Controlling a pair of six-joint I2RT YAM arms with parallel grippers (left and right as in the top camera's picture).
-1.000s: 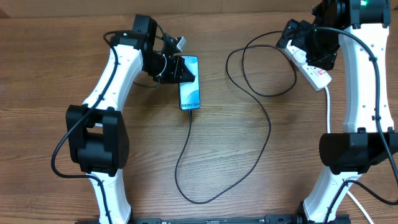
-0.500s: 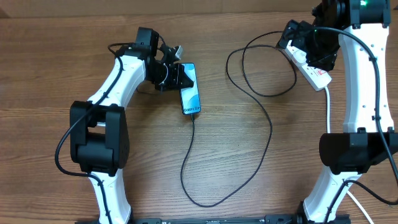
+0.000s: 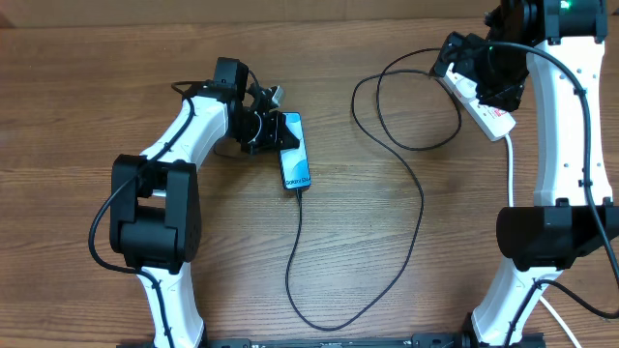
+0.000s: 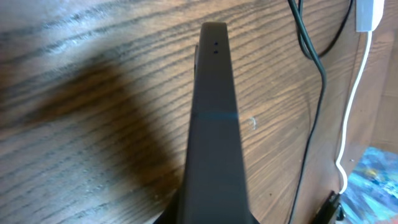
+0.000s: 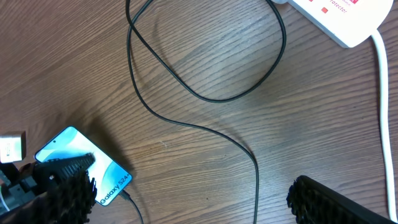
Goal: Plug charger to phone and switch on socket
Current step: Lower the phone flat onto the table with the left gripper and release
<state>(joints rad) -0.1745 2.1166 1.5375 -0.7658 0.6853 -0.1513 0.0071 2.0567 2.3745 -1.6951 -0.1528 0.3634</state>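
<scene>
The phone (image 3: 296,157), its blue-teal screen lit, is held just above the wooden table left of centre. My left gripper (image 3: 268,130) is shut on its left side. In the left wrist view the phone (image 4: 214,118) shows edge-on as a dark slab between my fingers. The charger's black cable (image 3: 422,208) has its tip in the phone's near end (image 3: 300,191), loops across the table and runs up to the socket (image 3: 481,101) at the far right. My right gripper (image 3: 486,75) hovers over the socket, open and empty (image 5: 193,200). The socket's corner (image 5: 336,18) shows red marks.
A thick white lead (image 3: 511,179) runs from the socket toward the front along the right arm; it also shows in the right wrist view (image 5: 383,93). The cable forms a wide loop near the table's front (image 3: 324,324) and another beside the socket (image 5: 205,93).
My left gripper has drawn the phone a little toward the front and turned it slightly, the cable following. The right arm has not moved.
</scene>
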